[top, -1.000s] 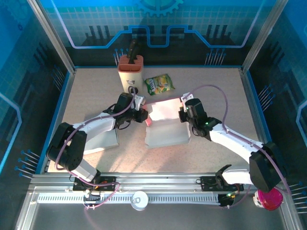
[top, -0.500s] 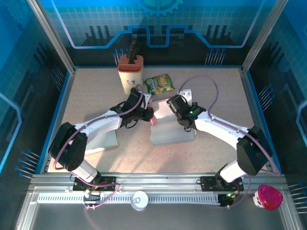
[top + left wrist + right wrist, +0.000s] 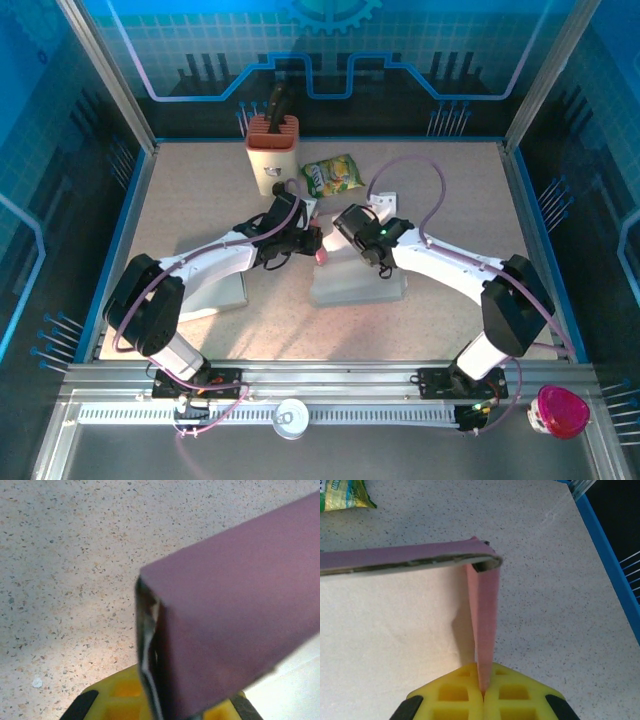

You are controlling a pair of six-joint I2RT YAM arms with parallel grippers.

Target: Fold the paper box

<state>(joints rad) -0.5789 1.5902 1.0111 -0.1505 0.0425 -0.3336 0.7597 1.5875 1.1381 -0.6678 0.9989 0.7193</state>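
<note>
The paper box [image 3: 358, 282], white inside and pink outside, lies partly folded at the table's middle. My left gripper [image 3: 316, 243] is at its back left corner, shut on a pink side flap [image 3: 240, 615]; the yellow fingers [image 3: 117, 695] clamp the flap's edge, which stands upright. My right gripper [image 3: 347, 229] is at the box's back right corner, shut on a thin pink flap [image 3: 485, 615] that rises from between the yellow fingertips [image 3: 465, 690]. That flap meets a bent pink wall [image 3: 410, 560] above the white panel [image 3: 385, 630].
A knife block [image 3: 272, 150] and a green snack bag [image 3: 332, 176] stand behind the box. A flat white sheet [image 3: 215, 290] lies under the left arm. The blue table edge [image 3: 605, 540] runs on the right. A pink-lidded jar [image 3: 560, 412] sits off the table, front right.
The right gripper has turned almost in place at the box's back right corner, folding the pink back panel up. The left gripper has shifted slightly right.
</note>
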